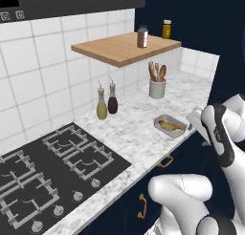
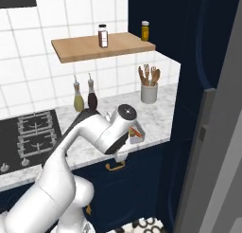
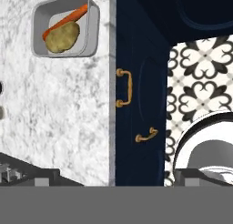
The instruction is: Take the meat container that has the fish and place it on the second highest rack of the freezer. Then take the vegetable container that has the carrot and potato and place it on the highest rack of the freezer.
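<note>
Hand view: vegetable container (image 3: 66, 29) holds carrot (image 3: 68, 19) and potato (image 3: 63, 38); no labels.

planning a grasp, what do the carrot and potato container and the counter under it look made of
The vegetable container looks like plain grey metal or plastic: matte, thin-walled, rounded corners; the render leaves it open. The counter looks like polished white marble, given its grey veining.

Marble-look counter (image 1: 139, 133), kinda speckled; wooden shelf (image 1: 125, 47) looks matte; vegetable container (image 3: 65, 25) seems smooth grey plastic; brass-looking cabinet handles (image 3: 124, 88).
</note>
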### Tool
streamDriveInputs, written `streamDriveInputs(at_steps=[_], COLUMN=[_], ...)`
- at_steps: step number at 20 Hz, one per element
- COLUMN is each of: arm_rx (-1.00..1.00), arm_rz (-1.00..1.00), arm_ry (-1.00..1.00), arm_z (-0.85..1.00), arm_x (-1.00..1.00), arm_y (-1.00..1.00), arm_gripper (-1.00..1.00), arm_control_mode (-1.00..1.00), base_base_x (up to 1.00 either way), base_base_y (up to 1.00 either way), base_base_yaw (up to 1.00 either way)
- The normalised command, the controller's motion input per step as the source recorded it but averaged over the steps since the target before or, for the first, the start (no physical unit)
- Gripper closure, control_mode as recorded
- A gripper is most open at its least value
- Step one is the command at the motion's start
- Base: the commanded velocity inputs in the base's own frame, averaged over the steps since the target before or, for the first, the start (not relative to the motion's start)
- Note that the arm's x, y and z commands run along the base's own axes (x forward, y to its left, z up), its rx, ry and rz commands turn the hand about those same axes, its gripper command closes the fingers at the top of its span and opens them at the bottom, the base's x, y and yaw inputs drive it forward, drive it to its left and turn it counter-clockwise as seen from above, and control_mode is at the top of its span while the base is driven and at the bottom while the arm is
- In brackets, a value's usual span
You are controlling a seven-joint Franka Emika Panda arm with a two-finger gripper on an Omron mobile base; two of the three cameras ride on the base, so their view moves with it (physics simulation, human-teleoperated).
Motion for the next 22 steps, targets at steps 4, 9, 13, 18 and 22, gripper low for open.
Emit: streamDriveInputs(at_steps=[4, 9, 13, 18, 22], arm_rx=[0.00, 0.00, 0.00, 0.00, 0.00], arm_rz=[-0.06, -0.07, -0.01, 0.00, 0.00], arm_ry=[0.03, 0.05, 0.02, 0.00, 0.02], arm_z=[-0.02, -0.17, -0.69, -0.51, -0.24], arm_x=[0.87, 0.89, 0.63, 0.22, 0.43], arm_y=[-0.74, -0.51, 0.01, 0.00, 0.01], arm_gripper=[-1.00, -1.00, -1.00, -1.00, -1.00], arm_control_mode=[-1.00, -1.00, -1.00, -1.00, -1.00], base_base_x=[0.00, 0.00, 0.00, 0.00, 0.00], base_base_y=[0.00, 0.00, 0.00, 0.00, 0.00], base_base_yaw=[0.00, 0.00, 0.00, 0.00, 0.00])
